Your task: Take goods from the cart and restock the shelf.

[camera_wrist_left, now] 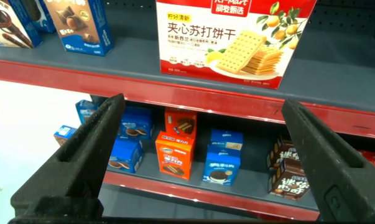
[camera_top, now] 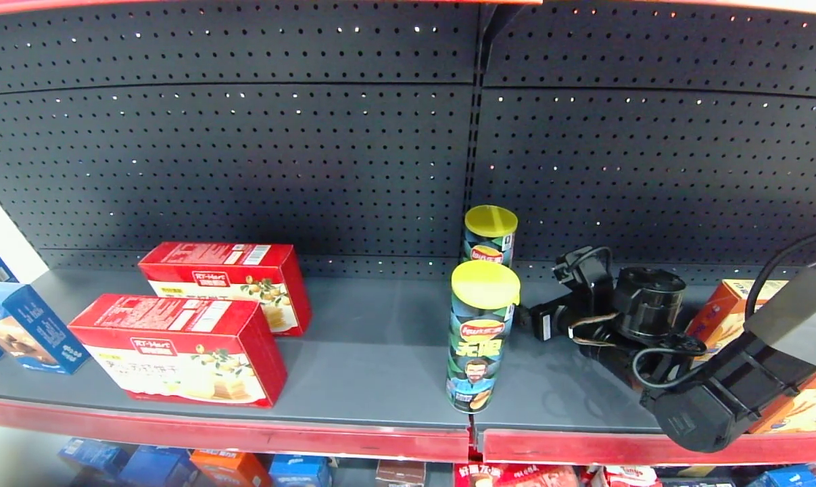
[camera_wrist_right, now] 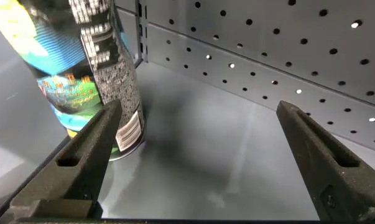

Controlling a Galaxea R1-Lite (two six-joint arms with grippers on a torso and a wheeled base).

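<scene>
The right arm stretches in over the grey shelf (camera_top: 380,338) from the robot's right, forearm low and level. The right gripper (camera_top: 551,297) points across the board toward the two yellow-lidded cans. Its fingers (camera_wrist_right: 81,168) are spread wide and grip nothing, with only bare shelf board and the perforated back panel (camera_wrist_right: 268,50) between them. A chip can (camera_wrist_right: 91,74) stands upright just outside one finger, close to it, though contact cannot be judged, nor which of the two cans it is.

From the head, the rear chip can (camera_top: 490,237) stands against the back panel and the front chip can (camera_top: 482,338) near the shelf's edge. Both are just beyond the fingertips. Orange boxes (camera_top: 732,304) lie behind the wrist.

The left gripper (camera_wrist_left: 203,102) is held out in front of the shelf's red edge, aimed straight at it, with its fingers (camera_wrist_left: 87,149) also wide apart and empty. A red cracker box (camera_wrist_left: 231,37) stands above and beyond the fingertips. Far between them, on the lower shelf, are an orange cookie box (camera_wrist_left: 175,152) and blue cookie boxes (camera_wrist_left: 223,165).
</scene>
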